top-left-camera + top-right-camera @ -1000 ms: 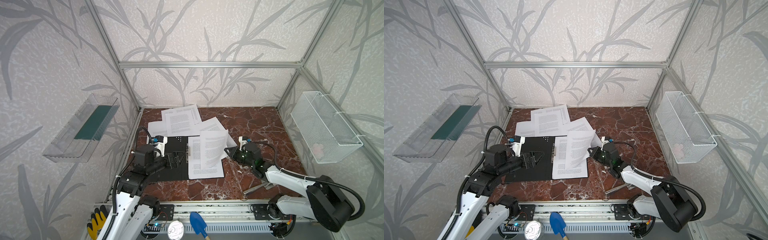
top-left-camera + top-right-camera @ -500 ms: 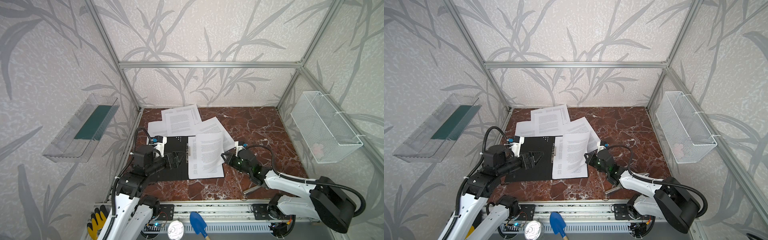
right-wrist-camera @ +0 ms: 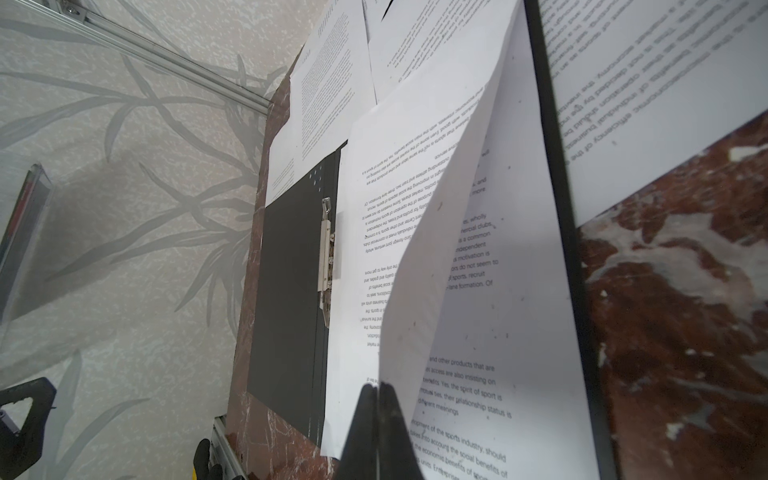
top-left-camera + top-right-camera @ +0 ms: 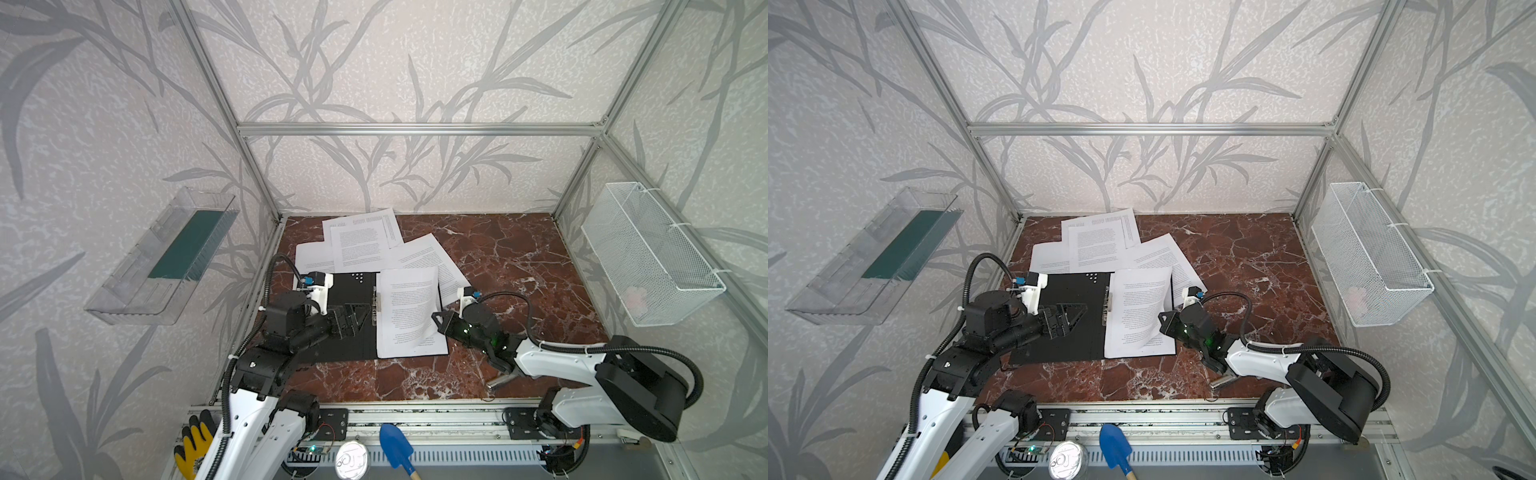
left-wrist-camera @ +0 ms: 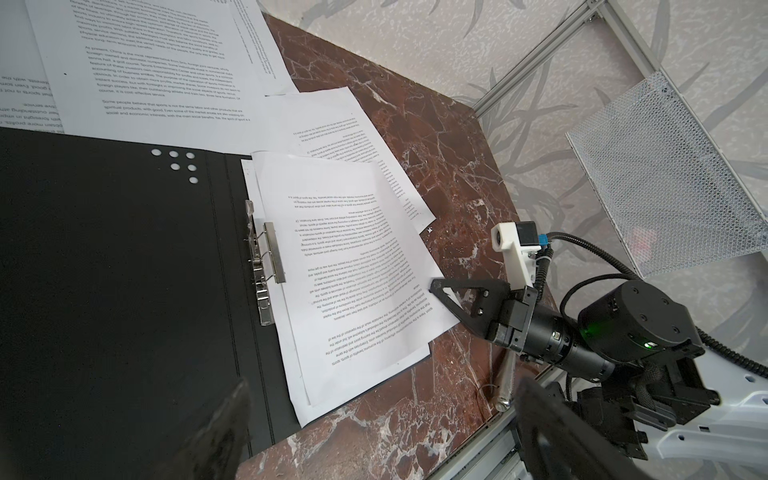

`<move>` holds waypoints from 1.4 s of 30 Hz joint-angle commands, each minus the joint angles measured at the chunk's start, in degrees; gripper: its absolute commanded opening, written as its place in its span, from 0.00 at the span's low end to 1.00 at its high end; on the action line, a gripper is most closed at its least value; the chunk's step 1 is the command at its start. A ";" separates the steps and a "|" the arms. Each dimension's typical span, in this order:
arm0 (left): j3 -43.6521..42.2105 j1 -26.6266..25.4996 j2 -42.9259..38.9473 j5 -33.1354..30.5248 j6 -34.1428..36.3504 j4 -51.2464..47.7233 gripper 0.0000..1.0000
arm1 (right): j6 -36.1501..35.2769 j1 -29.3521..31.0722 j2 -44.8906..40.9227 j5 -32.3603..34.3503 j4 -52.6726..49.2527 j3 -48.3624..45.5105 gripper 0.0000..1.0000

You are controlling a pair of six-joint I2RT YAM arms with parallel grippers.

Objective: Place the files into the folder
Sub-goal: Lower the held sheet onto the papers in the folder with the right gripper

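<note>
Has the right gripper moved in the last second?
Yes. In both top views the right gripper, pinching a sheet, has shifted toward the metal clip, away from the wire basket.

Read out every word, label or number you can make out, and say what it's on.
"Some people believe that sport is not the same labor": far sheet.
"Yes, the spirit of sport is": lower sheet in the folder.
Lifted sheet in the right pincer: print upside down, too small.
Other sheets, can lid: blurred.
Folder: no label seen.
</note>
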 commanded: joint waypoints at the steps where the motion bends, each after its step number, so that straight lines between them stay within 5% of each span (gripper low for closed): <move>1: -0.39 0.23 -0.68 0.68 0.38 0.61 0.99 | 1.11 0.98 0.77 2.37 3.16 0.76 0.00; 42: -0.32 0.14 -1.77 0.45 0.58 0.48 0.99 | 5.68 6.24 3.46 5.94 5.76 -1.00 0.00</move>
